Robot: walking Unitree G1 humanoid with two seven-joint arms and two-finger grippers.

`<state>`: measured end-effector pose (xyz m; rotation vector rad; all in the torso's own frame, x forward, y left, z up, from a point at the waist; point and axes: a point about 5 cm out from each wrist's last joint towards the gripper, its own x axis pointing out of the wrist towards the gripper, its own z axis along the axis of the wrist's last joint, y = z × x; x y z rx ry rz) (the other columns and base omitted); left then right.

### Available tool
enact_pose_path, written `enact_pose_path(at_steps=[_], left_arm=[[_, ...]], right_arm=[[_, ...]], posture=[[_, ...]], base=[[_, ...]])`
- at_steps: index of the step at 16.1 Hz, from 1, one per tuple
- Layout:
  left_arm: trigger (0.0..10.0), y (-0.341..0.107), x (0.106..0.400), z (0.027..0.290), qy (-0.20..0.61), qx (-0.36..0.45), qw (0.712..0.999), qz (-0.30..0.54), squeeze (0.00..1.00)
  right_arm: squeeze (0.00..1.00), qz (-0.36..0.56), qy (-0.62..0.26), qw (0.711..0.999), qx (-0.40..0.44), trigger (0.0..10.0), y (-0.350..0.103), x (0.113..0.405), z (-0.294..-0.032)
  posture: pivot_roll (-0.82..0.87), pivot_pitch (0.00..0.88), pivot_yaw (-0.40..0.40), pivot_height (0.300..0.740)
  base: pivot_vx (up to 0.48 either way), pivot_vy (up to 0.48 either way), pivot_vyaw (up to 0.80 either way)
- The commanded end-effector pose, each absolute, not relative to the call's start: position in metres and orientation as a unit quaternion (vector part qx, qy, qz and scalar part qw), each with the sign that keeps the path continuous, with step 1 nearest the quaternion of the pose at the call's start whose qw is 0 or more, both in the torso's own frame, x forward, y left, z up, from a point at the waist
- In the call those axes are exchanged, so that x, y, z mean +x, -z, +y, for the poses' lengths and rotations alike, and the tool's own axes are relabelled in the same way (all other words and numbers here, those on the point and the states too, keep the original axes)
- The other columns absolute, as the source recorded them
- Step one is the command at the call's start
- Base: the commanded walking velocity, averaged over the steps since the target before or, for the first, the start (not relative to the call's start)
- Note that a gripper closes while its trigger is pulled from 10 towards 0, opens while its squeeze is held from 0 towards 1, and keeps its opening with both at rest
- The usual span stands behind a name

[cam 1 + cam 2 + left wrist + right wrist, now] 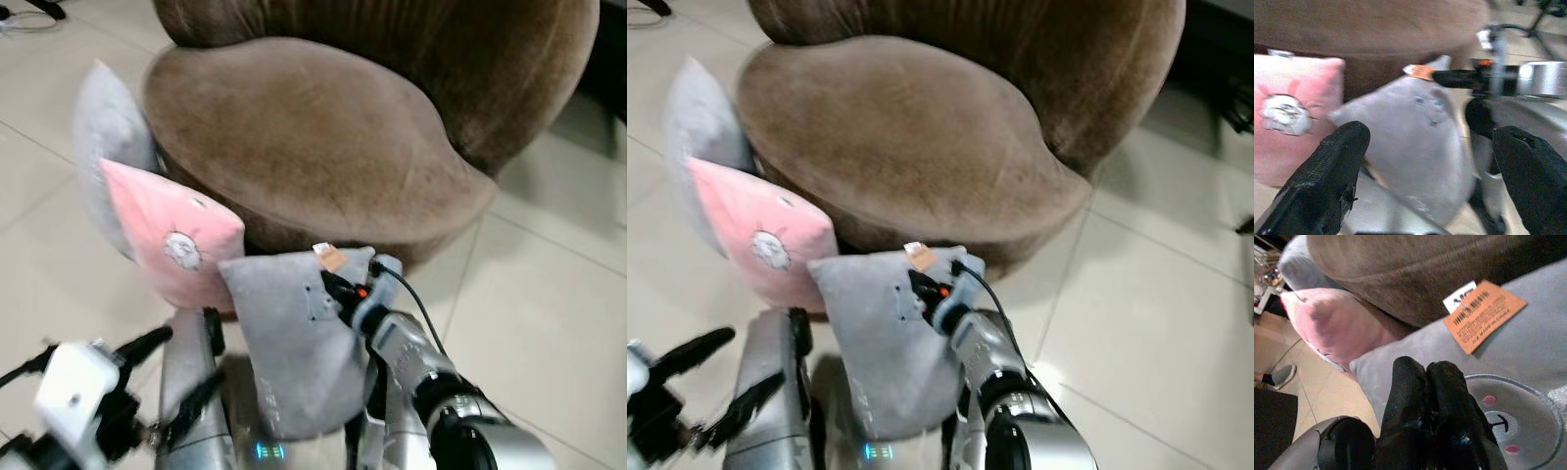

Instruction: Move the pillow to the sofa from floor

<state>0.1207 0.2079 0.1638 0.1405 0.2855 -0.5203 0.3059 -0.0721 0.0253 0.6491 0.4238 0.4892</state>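
Unreadable print on the grey pillow's (pixel 1528 352) orange tag (pixel 1484 316).

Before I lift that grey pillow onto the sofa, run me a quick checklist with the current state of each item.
1. Right gripper shut on the grey pillow: fingers together against the fabric near the orange tag; whether fabric is pinched, cannot tell.
2. Pillow off the floor: cannot tell, its lower edge is hidden by the robot's body.
3. Left gripper open and free of the pillow: ok.
4. Sofa seat bare where the pillow would land: ok.
5. Pink pillow out of the lift path: not ok, it leans right beside the grey one.
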Motion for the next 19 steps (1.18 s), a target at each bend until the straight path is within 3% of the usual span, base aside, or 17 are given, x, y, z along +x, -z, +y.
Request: enact_pose_path(at_steps=[1, 3, 4, 7, 11, 12, 13, 14, 18, 19], left_arm=[[10.0, -0.157, 0.127, 0.208, 0.244, 0.073, 0.957, 0.141, 0.0], [10.0, -0.152, 0.144, 0.209, 0.22, 0.077, 0.964, 0.129, 0.0], [10.0, -0.15, 0.151, 0.207, 0.215, 0.079, 0.966, 0.121, 0.0], [10.0, -0.138, 0.179, 0.2, 0.189, 0.114, 0.972, 0.085, 0.0], [10.0, -0.142, 0.19, 0.2, 0.165, 0.128, 0.976, 0.059, 0.0], [10.0, -0.139, 0.192, 0.2, 0.158, 0.131, 0.977, 0.055, 0.0], [10.0, -0.137, 0.19, 0.199, 0.156, 0.133, 0.977, 0.055, 0.0], [10.0, -0.137, 0.188, 0.199, 0.154, 0.134, 0.977, 0.054, 0.0], [10.0, -0.138, 0.184, 0.202, 0.139, 0.136, 0.979, 0.054, 0.0], [10.0, -0.138, 0.182, 0.204, 0.135, 0.137, 0.98, 0.054, 0.0]], right_arm=[[0.0, 0.186, -0.226, 0.908, 0.299, 10.0, -0.03, 0.31, -0.082], [0.0, 0.147, -0.219, 0.92, 0.29, 10.0, -0.043, 0.316, -0.093], [1.0, 0.128, -0.221, 0.929, 0.269, 10.0, -0.05, 0.318, -0.097], [1.0, 0.071, -0.211, 0.961, 0.162, 10.0, -0.07, 0.313, -0.108], [1.0, 0.067, -0.194, 0.967, 0.152, 10.0, -0.078, 0.306, -0.108], [0.51, 0.069, -0.199, 0.965, 0.155, 10.0, -0.08, 0.302, -0.105], [0.14, 0.078, -0.202, 0.964, 0.154, 10.0, -0.078, 0.299, -0.103], [0.0, 0.083, -0.202, 0.963, 0.156, 10.0, -0.077, 0.298, -0.101], [0.0, 0.096, -0.23, 0.96, 0.131, 10.0, -0.079, 0.298, -0.087], [0.51, 0.1, -0.236, 0.955, 0.146, 10.0, -0.078, 0.299, -0.081]], posture=[[0.13, 0.056, -0.092, 0.461], [0.1, 0.001, -0.074, 0.461], [0.08, 0.0, -0.058, 0.461], [0.0, 0.0, -0.002, 0.461], [-0.02, 0.0, -0.007, 0.446], [-0.01, 0.0, -0.013, 0.436], [-0.01, 0.0, -0.015, 0.426], [-0.01, 0.0, -0.02, 0.416], [0.01, 0.0, -0.042, 0.391], [0.02, 0.0, -0.051, 0.391]], base=[[0.0, 0.0, 0.0], [0.0, 0.0, 0.0], [0.0, 0.0, 0.0], [0.0, 0.0, 0.0], [0.0, 0.0, 0.0], [0.0, 0.0, 0.0], [0.0, 0.0, 0.0], [0.0, 0.0, 0.0], [0.0, 0.0, 0.0], [0.0, 0.0, 0.0]])
